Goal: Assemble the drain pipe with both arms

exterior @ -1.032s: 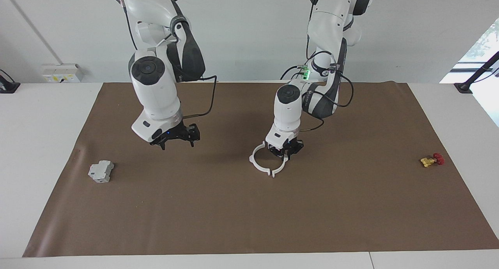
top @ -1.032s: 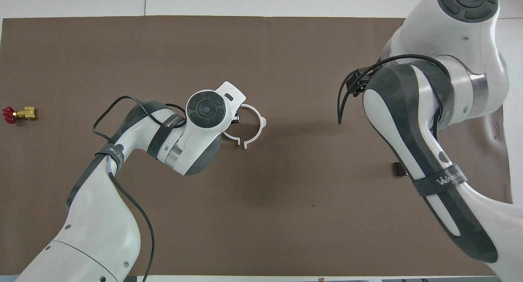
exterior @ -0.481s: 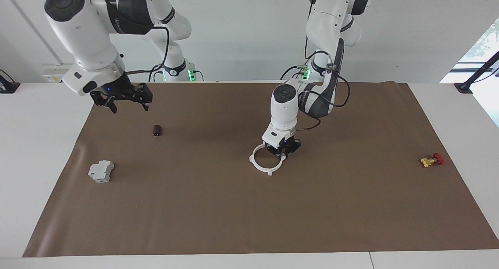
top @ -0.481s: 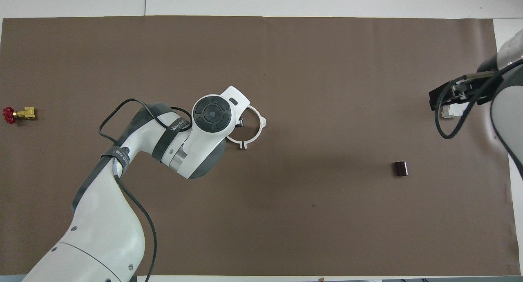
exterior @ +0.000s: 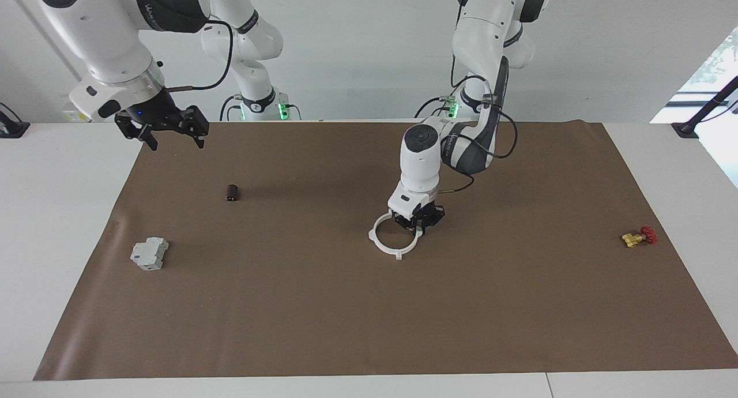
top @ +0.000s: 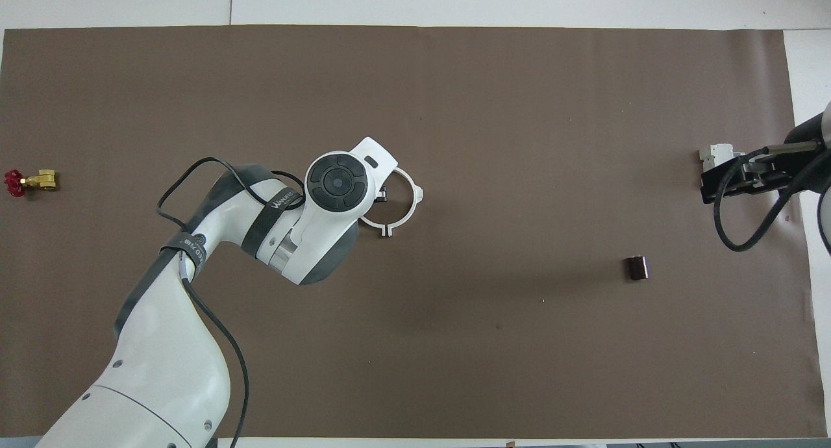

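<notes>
Resting on the brown mat (exterior: 369,305) near the middle of the bench, the white drain pipe ring (exterior: 385,245) looks closed in the facing view. The left gripper (exterior: 420,224) stands low on its rim, fingers shut on it. The right gripper (exterior: 161,130) hangs open and empty high over the middle of the mat's edge at the right arm's end.

From overhead, the ring (top: 406,211) lies partly under the left arm's wrist. A grey block (top: 713,154), a small dark cylinder (top: 635,267) and a yellow valve (top: 29,181) lie apart.
</notes>
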